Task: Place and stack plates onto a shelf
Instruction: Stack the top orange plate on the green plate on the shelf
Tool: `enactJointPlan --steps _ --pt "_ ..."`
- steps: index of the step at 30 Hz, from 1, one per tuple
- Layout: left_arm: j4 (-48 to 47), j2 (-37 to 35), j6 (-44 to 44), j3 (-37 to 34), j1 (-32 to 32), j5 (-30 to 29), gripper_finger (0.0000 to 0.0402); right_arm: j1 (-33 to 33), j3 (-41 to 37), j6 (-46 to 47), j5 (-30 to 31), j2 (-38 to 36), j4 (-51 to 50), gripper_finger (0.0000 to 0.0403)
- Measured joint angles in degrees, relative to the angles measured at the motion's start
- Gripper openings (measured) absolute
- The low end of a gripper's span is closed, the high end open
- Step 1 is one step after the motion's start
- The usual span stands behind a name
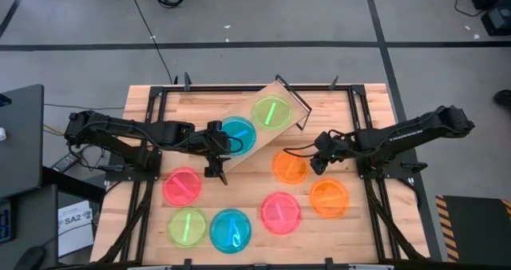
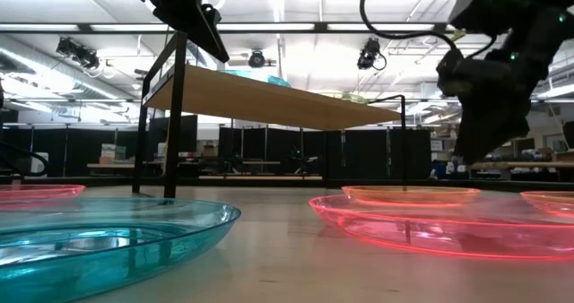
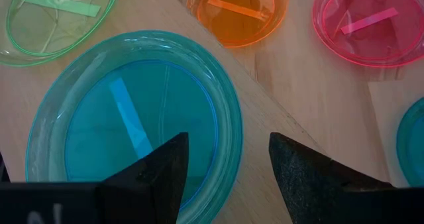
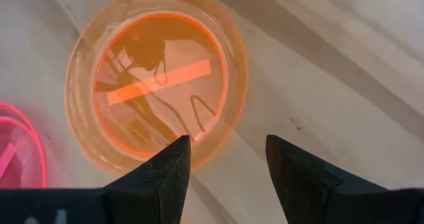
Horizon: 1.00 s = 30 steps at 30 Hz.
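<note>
Shelf: the light wooden shelf (image 1: 259, 126) stands at the far middle of the table, skewed — its long axis runs diagonally, one end toward the left arm and the other toward the far right corner; in the low view it rides on thin black wire legs (image 2: 175, 115).
On the shelf: a blue plate (image 1: 237, 134) and a green plate (image 1: 271, 112) lie side by side, flat, rims up, not yet stacked.
On the table: six more plates lie flat and apart — an orange plate (image 1: 290, 166) just beside the shelf's near edge, a second orange plate (image 1: 329, 196), two pink plates (image 1: 182, 185) (image 1: 280, 212), a green one (image 1: 187, 226) and a blue one (image 1: 230, 229).
Left gripper: the left gripper (image 3: 228, 174) hangs over the near rim of the blue plate on the shelf, fingers partly open, holding nothing.
Right gripper: the right gripper (image 4: 227, 164) hovers above the edge of the orange plate by the shelf, jaws parted, empty.
Handling: thin translucent plastic — likely light, fairly stiff, slick; a round plate has no long axis, so any point on the rim should serve.
Grip point: the raised rim nearest the fingers, one finger inside and one outside, looks the surest hold.
Risk: a shallow pinch may let the plate slide or tip.
</note>
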Motion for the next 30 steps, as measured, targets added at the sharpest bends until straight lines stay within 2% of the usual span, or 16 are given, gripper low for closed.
enactJointPlan --steps 5,22,30 --pt "0.00 0.00 0.02 -0.02 -0.02 -0.01 0.0217 0.01 -2.12 0.01 -0.01 3.01 5.19 0.0203" --pt "0.00 0.00 0.02 -0.02 -0.01 -0.01 0.0217 0.02 -2.19 0.30 -0.28 14.92 13.51 0.0203" --pt "0.00 0.00 0.02 -0.01 -0.02 -0.01 0.0217 -0.02 -2.21 0.46 -0.90 14.93 14.16 0.0184"
